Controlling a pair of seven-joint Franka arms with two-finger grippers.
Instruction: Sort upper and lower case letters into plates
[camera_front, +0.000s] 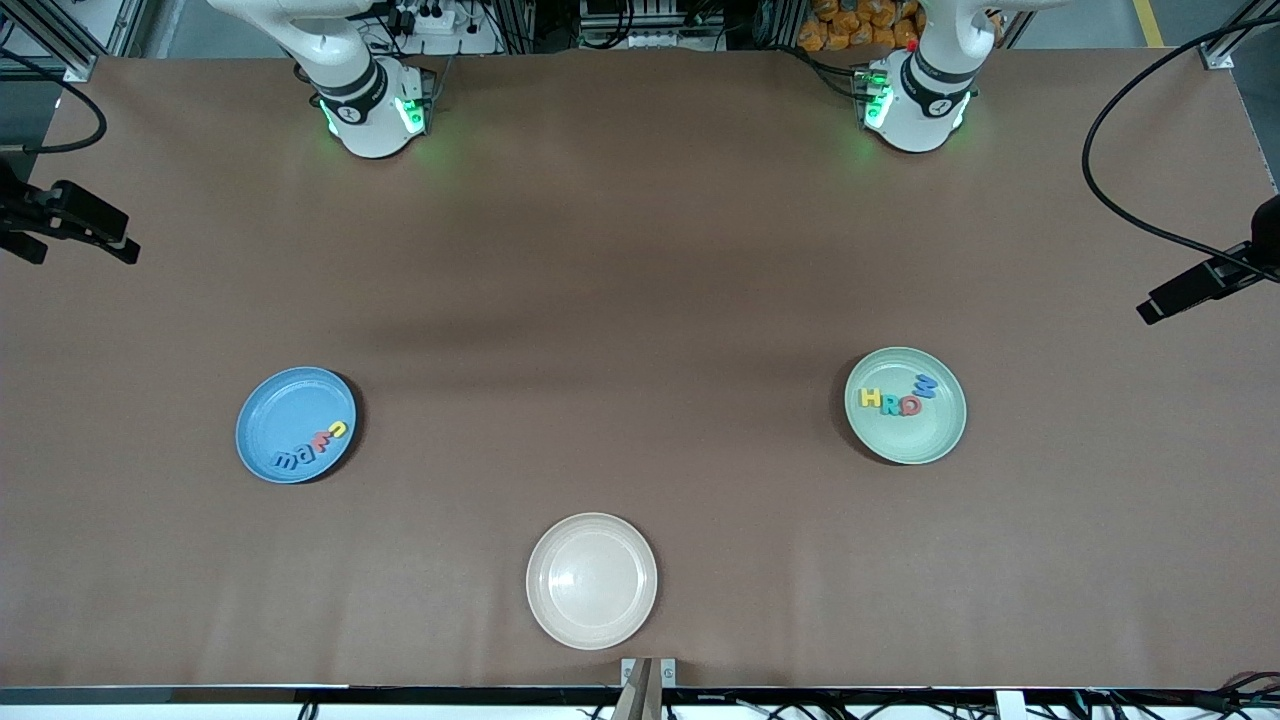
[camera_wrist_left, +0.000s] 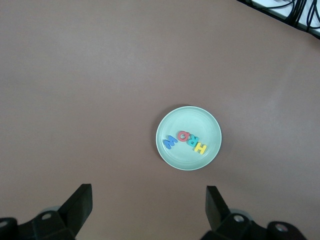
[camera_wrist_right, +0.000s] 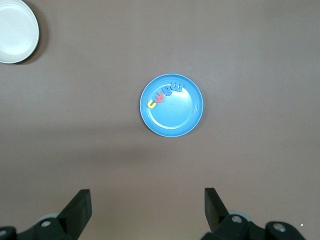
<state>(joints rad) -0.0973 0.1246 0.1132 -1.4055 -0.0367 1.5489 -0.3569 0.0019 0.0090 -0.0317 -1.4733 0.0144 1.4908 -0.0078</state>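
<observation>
- Already sorted, the eight toy letters lay in two plates on the brown bench (camera_front: 640, 300).
- Four capitals sat in the pale green plate (camera_front: 925, 435) toward the left arm's end of the bench: a yellow H (camera_front: 871, 400), a teal R (camera_front: 890, 403), a red D-like letter (camera_front: 909, 405) and a blue W (camera_front: 926, 386), in a slightly curved row, each just beside the next.
- Four small letters sat in the blue plate (camera_front: 285, 410) toward the right arm's end: a blue m (camera_front: 285, 461), a blue a (camera_front: 304, 453), a red letter (camera_front: 322, 440) whose shape I could not read, and a yellow n (camera_front: 339, 430), lined along the rim nearer the front camera.
- A cream-beige plate (camera_front: 591, 580) lay between the two, nearer the front camera than either, with nothing in it.
- The left gripper (camera_wrist_left: 148, 207) hung high over the bench by the green plate, its fingers (camera_wrist_left: 80, 202) spread wide apart and holding nothing.
- The right gripper (camera_wrist_right: 147, 207) hung high over the bench by the blue plate, its fingers (camera_wrist_right: 79, 206) likewise spread wide and bare.
- Both arms waited, their bases and gripper fingers showing in the front view.
</observation>
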